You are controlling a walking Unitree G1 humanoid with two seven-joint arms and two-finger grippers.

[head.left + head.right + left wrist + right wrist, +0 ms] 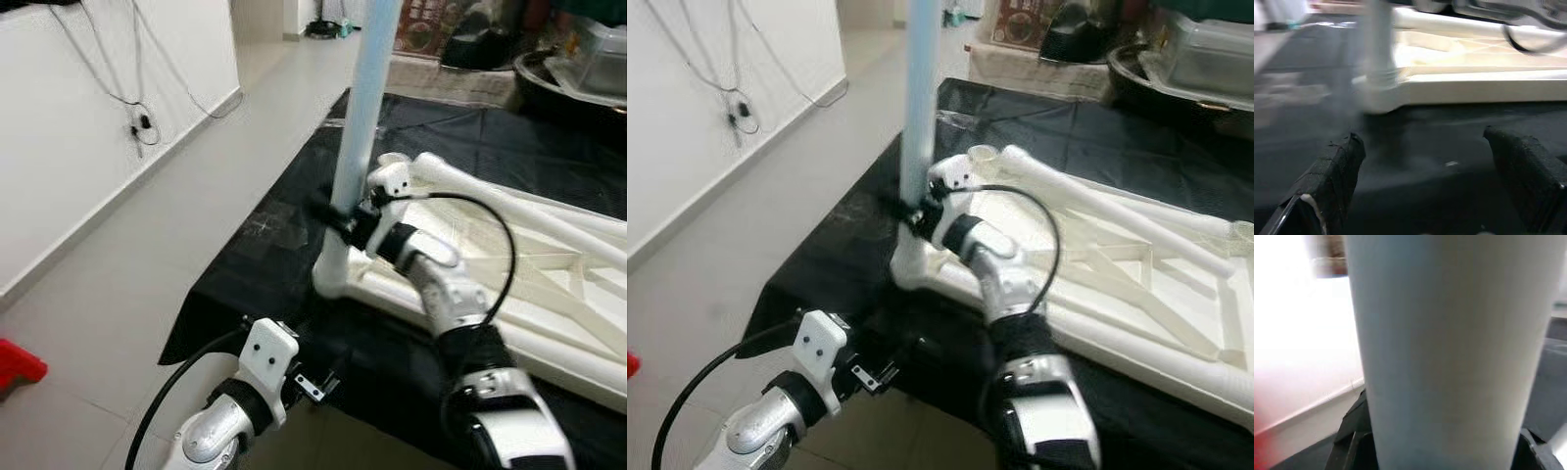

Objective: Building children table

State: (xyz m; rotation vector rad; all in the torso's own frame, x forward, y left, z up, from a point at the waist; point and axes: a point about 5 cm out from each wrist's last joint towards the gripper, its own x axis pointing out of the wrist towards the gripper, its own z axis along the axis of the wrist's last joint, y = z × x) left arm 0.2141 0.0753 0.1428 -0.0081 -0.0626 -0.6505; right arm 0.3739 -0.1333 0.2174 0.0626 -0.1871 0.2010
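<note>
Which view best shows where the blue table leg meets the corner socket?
The left eye view: the blue table leg stands upright in the corner socket, right gripper around it. The right eye view matches. The left wrist view blurs the joint; the right wrist view gives just the leg's surface.

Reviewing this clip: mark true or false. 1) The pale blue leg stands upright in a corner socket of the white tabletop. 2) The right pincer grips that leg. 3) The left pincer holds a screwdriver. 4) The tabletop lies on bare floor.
1) True: the pale blue leg rises upright from a corner of the white tabletop.
2) True: the right pincer is closed around it.
3) False: the left pincer is open and empty, low near the black sheet's edge.
4) False: it lies on a black sheet.
</note>
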